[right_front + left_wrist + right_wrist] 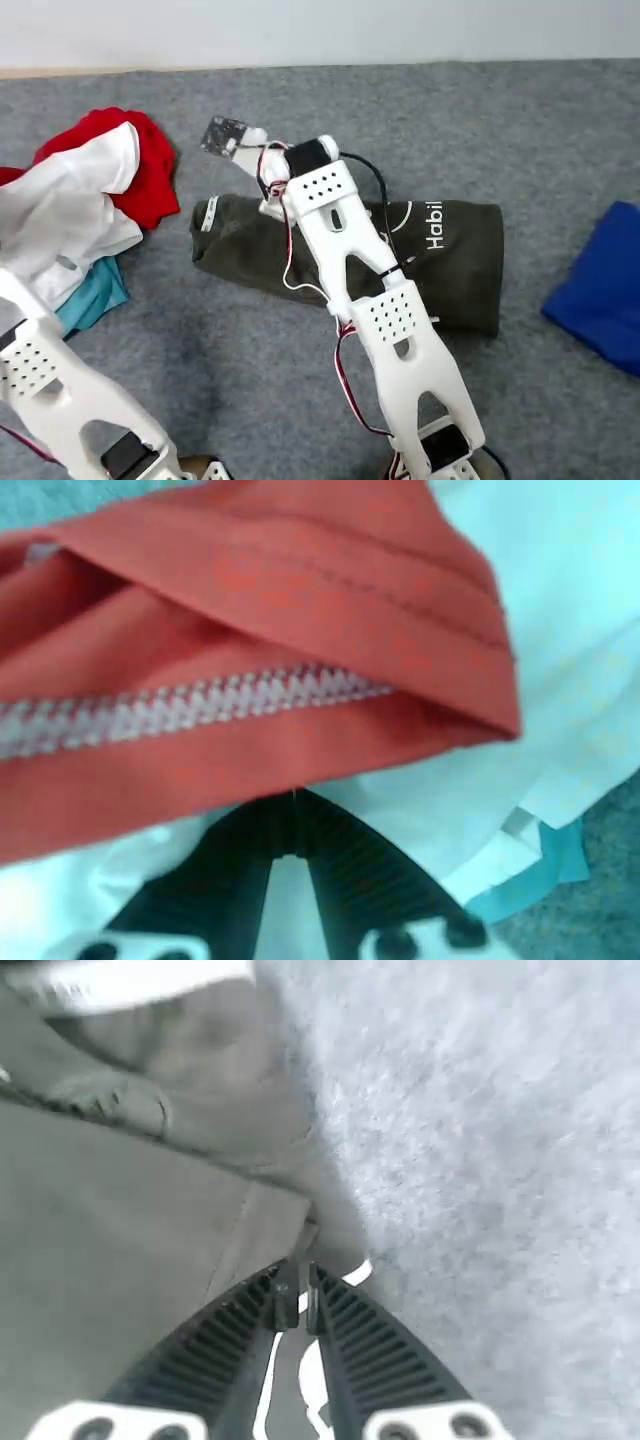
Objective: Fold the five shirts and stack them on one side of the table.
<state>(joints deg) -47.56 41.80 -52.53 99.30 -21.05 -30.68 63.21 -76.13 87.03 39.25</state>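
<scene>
The dark olive-green shirt (450, 270) with white print lies crumpled lengthwise in the middle of the grey felt-like table cover (500, 130), and the right arm stretches across it to its upper left corner, where the right gripper (268, 200) comes down on the cloth. The right wrist view gives what the high view hides. There the right gripper (297, 1295) has its black ribbed fingers (240, 1335) drawn to a thin slit on the edge of the dark olive-green shirt (120, 1260), with the shirt to one side of the fingers and the bare table cover (500, 1110) to the other. Well apart on the left side of the table is a heap of a red shirt (150, 170), a white shirt (70, 210) and a teal shirt (95, 295). The white one lies beneath the end of the left arm (60, 390). In the left wrist view the left gripper (295, 805) has its tips pressed together where the red shirt (250, 610), showing a white zigzag seam, meets the white shirt (560, 610). Whether cloth is caught between them cannot be told. A strip of the teal shirt (545, 880) peeks out beyond. A royal-blue shirt (605, 285) lies at the table's right edge, far from both grippers.
</scene>
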